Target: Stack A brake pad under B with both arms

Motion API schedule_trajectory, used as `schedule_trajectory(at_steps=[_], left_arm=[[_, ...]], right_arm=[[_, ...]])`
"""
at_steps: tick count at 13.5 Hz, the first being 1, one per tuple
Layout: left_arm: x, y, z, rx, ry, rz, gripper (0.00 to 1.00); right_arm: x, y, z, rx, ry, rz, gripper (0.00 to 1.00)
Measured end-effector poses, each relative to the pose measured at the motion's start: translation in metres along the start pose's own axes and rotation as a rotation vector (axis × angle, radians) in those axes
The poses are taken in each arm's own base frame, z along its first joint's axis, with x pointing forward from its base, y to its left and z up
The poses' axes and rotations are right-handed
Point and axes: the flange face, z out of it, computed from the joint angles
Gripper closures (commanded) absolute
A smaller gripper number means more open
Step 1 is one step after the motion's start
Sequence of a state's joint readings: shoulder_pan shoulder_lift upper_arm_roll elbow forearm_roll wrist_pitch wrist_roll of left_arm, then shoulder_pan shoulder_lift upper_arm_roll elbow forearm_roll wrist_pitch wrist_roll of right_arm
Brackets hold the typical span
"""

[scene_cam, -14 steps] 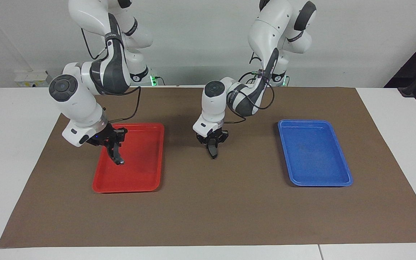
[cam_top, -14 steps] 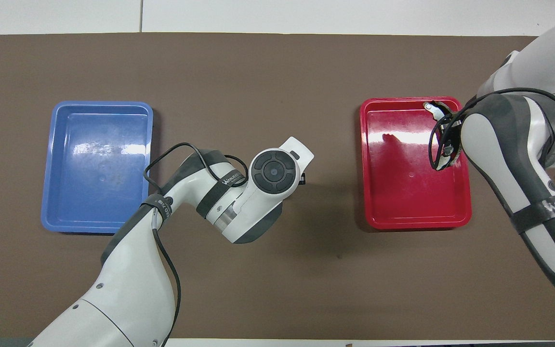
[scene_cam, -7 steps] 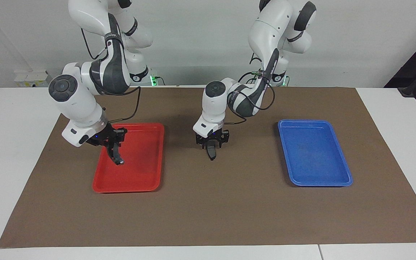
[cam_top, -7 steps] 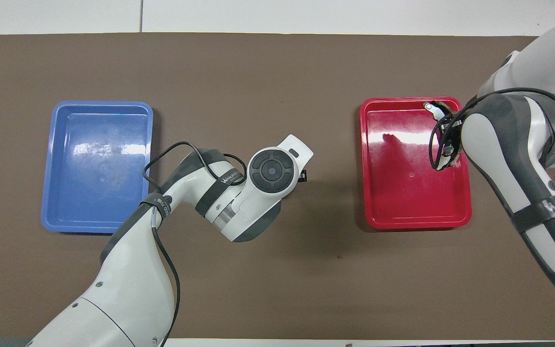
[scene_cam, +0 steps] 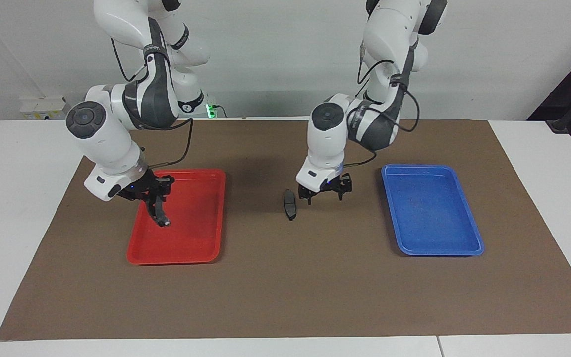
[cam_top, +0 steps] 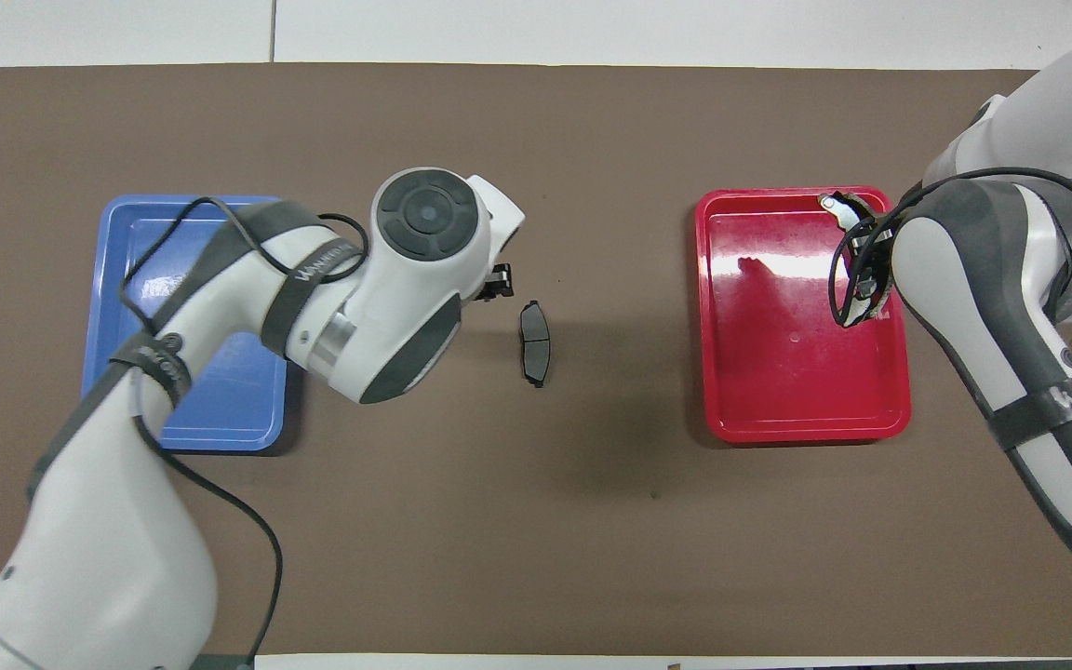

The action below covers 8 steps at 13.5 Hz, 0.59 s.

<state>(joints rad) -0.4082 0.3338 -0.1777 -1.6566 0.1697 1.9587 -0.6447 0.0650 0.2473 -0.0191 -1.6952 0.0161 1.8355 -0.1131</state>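
**White table** (scene_cam: 18, 198): carries everything else; both arms are based at its robots' end.

**Brown mat** (scene_cam: 285, 287): covers most of the tabletop, and both trays rest on it.

**Blue tray** (scene_cam: 434, 213): lies toward the left arm's end of the table. In the overhead view the left arm crosses above part of it (cam_top: 117, 242).

**Red tray** (scene_cam: 191, 233): lies toward the right arm's end, well apart from the blue one, with its floor bare (cam_top: 778, 372).

**Left gripper** (scene_cam: 324, 196): is over the bare mat between the two trays, just beside the short grey pad on the side of the blue tray. Its fingers point down, spread wide, with nothing between them. In the overhead view the arm's wrist hides all but a dark edge of it (cam_top: 499, 279).

**Right gripper** (scene_cam: 154, 199): is over the red tray, above the edge toward the right arm's end. Its fingers are clamped on the upper end of the long black pad.

**Long black pad** (scene_cam: 161, 215): hangs from the right gripper, tilted, with a pale patch at its lower tip. It is clear of the tray floor. From overhead only its pale tip shows (cam_top: 837, 207).

**Short grey pad** (scene_cam: 290, 204): lies flat on the mat between the trays, touched by neither gripper. Its long side runs from nearer to farther from the robots (cam_top: 533, 332).
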Motion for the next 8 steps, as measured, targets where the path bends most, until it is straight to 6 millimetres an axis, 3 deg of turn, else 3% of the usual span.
schedule_trajectory(at_steps=[2, 3, 8], left_arm=[[0.013, -0.058, -0.045, 0.005, 0.012, 0.003, 0.00], [0.016, -0.091, -0.069, 0.002, 0.023, 0.005, 0.00], [0.009, -0.244, -0.155, -0.059, 0.033, 0.072, 0.00]], right_arm=[[0.004, -0.023, -0.006, -0.002, 0.012, -0.011, 0.99], [0.006, -0.045, -0.011, -0.006, 0.022, -0.004, 1.00], [0.003, -0.184, -0.019, 0.004, 0.072, 0.025, 1.00]])
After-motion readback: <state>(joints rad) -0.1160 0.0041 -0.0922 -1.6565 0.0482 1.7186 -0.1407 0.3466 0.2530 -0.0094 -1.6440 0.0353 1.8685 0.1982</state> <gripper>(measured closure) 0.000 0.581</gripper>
